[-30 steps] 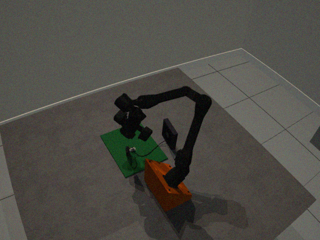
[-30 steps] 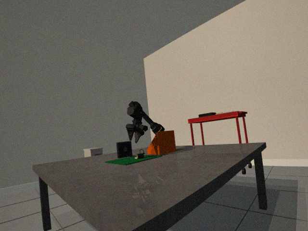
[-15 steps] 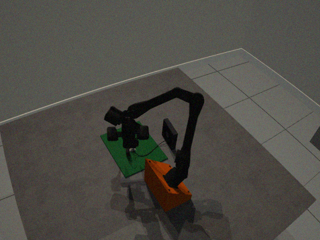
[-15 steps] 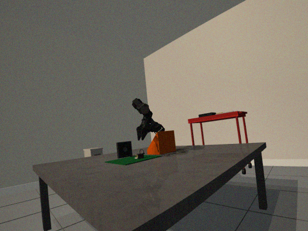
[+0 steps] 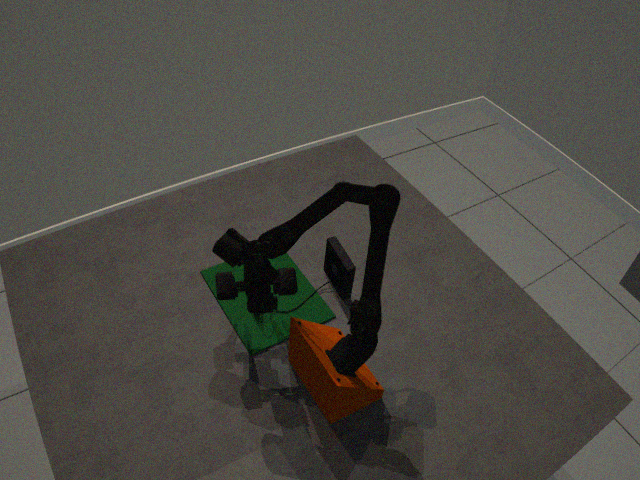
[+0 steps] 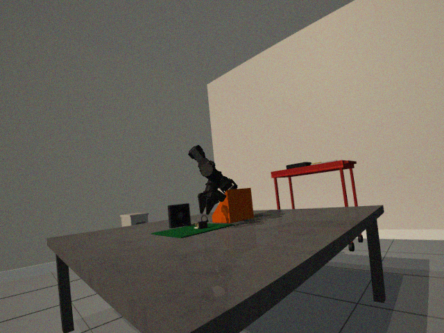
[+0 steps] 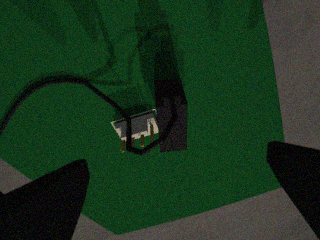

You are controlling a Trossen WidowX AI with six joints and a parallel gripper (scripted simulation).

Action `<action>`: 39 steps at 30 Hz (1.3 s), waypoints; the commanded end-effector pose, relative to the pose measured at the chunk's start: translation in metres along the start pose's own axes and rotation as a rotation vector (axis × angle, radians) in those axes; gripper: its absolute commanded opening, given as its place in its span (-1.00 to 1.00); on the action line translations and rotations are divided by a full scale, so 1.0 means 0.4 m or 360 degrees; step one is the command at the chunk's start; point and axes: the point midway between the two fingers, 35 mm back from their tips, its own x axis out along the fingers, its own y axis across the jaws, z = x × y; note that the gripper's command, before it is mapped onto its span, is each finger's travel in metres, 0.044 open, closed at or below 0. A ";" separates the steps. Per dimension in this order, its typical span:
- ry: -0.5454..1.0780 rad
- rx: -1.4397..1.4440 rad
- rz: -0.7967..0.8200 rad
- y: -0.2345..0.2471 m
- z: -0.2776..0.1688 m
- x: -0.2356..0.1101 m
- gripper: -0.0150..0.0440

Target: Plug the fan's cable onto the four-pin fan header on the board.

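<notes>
A green board [image 5: 310,310] [image 6: 172,231] [image 7: 220,75] lies on the table. In the wrist view a white four-pin header [image 7: 148,123] stands on it. A dark plug [image 7: 173,122] sits right beside the header, touching its right side. The thin black cable [image 7: 60,80] [image 5: 305,300] loops around the header's front to the plug. The black fan [image 5: 338,266] [image 6: 178,215] stands upright behind the board. My gripper [image 5: 255,285] [image 6: 204,208] [image 7: 178,160] hangs above the header and plug, open wide and empty, with both fingers clear of them.
The arm's orange base block [image 5: 330,377] [image 6: 236,206] stands at the board's near corner. A red side table [image 6: 315,166] and a small white box [image 6: 134,218] lie beyond the table.
</notes>
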 end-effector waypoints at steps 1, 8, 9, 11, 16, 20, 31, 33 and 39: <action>0.0021 -0.0003 0.0000 0.000 0.003 0.015 1.00; 0.0020 -0.0003 -0.0001 -0.002 0.012 0.037 1.00; 0.0020 -0.0003 -0.0001 -0.002 0.014 0.041 1.00; 0.0020 -0.0003 -0.0001 -0.002 0.017 0.049 1.00; 0.0020 -0.0003 -0.0001 -0.002 0.025 0.068 1.00; 0.0021 -0.0003 0.0000 -0.001 0.032 0.083 1.00; 0.0015 0.0006 -0.0006 -0.001 0.040 0.101 0.91; 0.0015 0.0006 -0.0006 -0.001 0.040 0.101 0.73; 0.0015 0.0006 -0.0006 -0.001 0.040 0.101 0.20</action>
